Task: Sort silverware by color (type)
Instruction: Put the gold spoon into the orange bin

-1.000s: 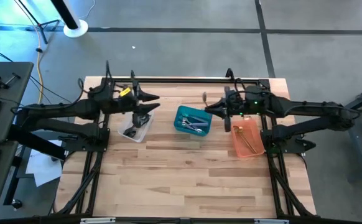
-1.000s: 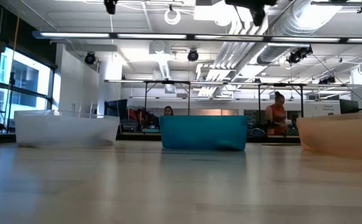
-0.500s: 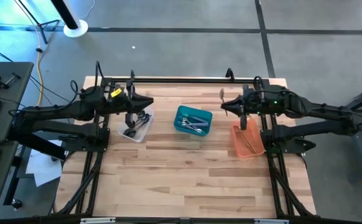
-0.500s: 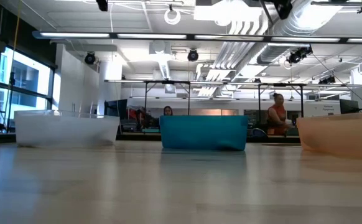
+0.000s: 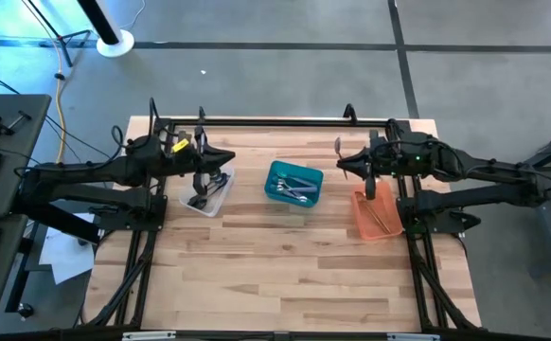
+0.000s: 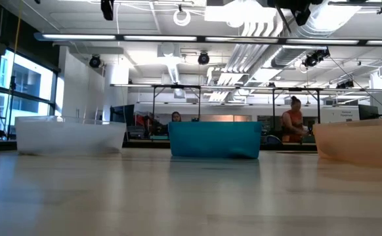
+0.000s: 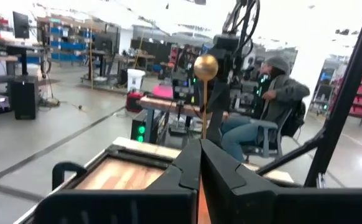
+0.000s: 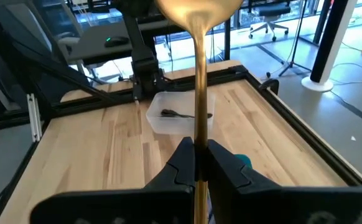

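- A gold-toned spoon (image 8: 196, 74) stands pinched by its handle between the pressed-together fingers of the right gripper (image 8: 195, 155), bowl upward, raised by the far end of the orange bin (image 5: 375, 213) at the table's right side.
- In the overhead view the spoon's bowl (image 5: 338, 146) shows just off the gripper's tip, toward the table's far edge; the teal bin (image 5: 293, 183) holds silver pieces (image 5: 297, 189).
- A gold piece (image 5: 382, 220) already lies in the orange bin; the clear bin (image 5: 206, 192) holds dark utensils (image 5: 203, 194).
- The left gripper (image 7: 199, 163) hovers over the clear bin with its fingers pressed together; no utensil shows between them, and the gold ball beyond them is the far spoon's bowl (image 7: 205, 66).
- Judged step: delivering the gold spoon to the orange bin.
- To do it well, the right arm would tip the spoon toward level and line its length up with the bin's long side before lowering.
- The release is best made low inside the walls, so the thin metal does not bounce out.
- The likely risk is a spoon dropped upright catching on the rim or tipping toward the teal bin.
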Available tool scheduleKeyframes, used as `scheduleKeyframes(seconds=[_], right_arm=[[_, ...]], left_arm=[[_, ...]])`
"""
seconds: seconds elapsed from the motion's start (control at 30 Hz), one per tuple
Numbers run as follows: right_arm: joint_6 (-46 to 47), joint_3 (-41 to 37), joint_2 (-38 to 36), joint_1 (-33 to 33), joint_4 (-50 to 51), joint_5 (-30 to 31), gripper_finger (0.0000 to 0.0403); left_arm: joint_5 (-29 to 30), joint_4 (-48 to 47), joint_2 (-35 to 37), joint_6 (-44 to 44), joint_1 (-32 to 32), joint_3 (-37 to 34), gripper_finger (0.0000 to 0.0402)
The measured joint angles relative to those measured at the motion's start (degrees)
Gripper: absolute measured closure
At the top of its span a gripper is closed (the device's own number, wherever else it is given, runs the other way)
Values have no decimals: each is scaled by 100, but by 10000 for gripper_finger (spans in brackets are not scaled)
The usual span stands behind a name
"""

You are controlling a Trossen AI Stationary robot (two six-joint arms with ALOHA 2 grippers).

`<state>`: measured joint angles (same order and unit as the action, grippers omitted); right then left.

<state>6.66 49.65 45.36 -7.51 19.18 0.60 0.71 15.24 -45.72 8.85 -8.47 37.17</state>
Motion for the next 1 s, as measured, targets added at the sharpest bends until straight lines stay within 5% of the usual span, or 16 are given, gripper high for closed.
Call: scheduleKeyframes(seconds=[0.27, 0.7, 1.0], right_arm=[[598, 0, -2, 2, 218, 245, 398], [3882, 2, 219, 8, 4826, 475, 398], [4540, 2, 275, 15, 5384, 470, 398]], left_arm=[[63, 82, 3, -145, -3, 2, 401], [341, -264, -3, -152, -4, 2, 401], [343, -257, -1, -100, -2, 2, 402]])
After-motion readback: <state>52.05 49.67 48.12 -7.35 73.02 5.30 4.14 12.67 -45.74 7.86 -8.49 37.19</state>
